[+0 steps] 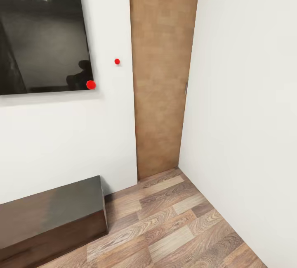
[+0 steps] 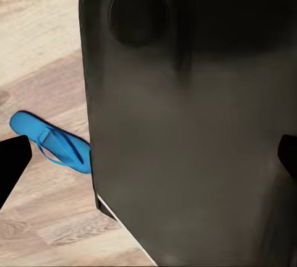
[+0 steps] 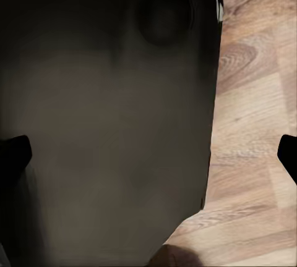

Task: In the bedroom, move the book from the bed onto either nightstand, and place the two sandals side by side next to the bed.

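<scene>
One blue sandal (image 2: 52,143) is being viewed lying flat on the floor (image 2: 43,38) beyond the wide-open, empty left gripper (image 2: 148,156), nearer its left-hand fingertip.

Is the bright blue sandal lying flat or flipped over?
Flat, right way up: the bright blue sandal lies on the wood-plank floor with its strap facing up, beside the robot's dark body.

Blue sandal (image 2: 52,142) beside dark robot body (image 2: 185,125)
</scene>
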